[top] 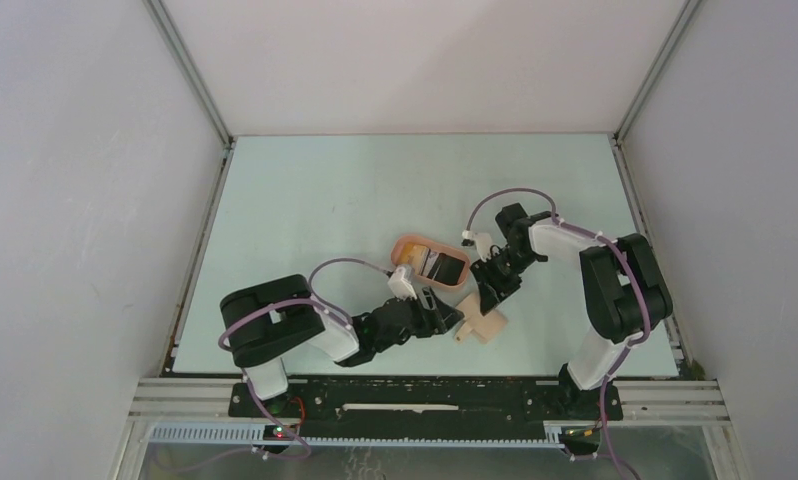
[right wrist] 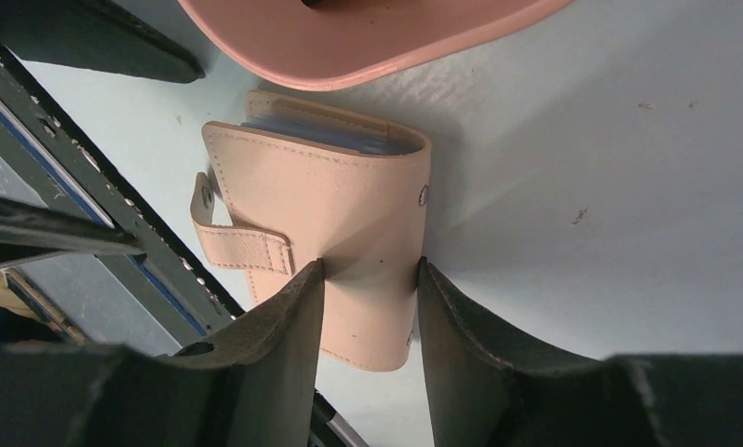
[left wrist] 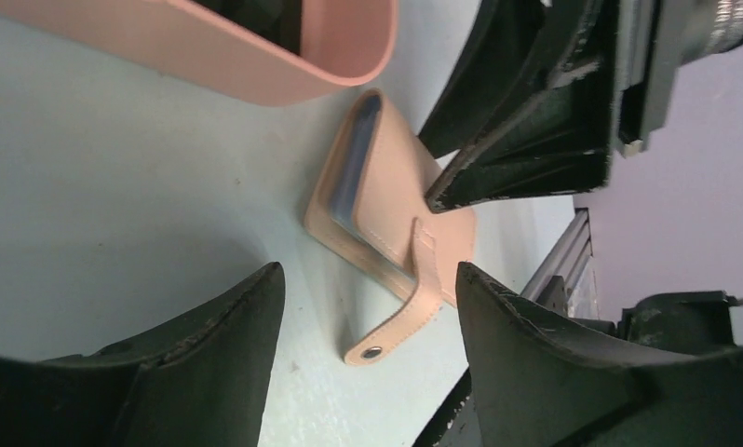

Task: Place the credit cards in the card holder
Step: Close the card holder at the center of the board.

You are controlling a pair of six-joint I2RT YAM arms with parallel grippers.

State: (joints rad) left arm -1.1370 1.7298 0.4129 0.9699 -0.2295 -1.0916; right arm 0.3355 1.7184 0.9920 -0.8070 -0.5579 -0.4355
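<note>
The tan card holder (top: 487, 323) lies flat on the table, just in front of the tray. Its strap with the snap stud (left wrist: 372, 352) hangs loose. Bluish card edges (right wrist: 330, 135) show inside its open side (left wrist: 354, 172). A yellow-orange card (top: 407, 256) and a black card (top: 438, 266) rest in the peach tray (top: 415, 241). My right gripper (right wrist: 370, 270) stands open over the holder (right wrist: 321, 186), with its fingertips (left wrist: 435, 199) resting on the holder's face. My left gripper (left wrist: 368, 272) is open, low over the table beside the holder (left wrist: 396, 214), and the strap lies just beyond its tips.
The peach oval tray (left wrist: 284, 79) stands behind and to the left of the holder, close to both grippers. The table's near edge and metal rail (right wrist: 116, 233) run just in front of the holder. White walls enclose the table on three sides.
</note>
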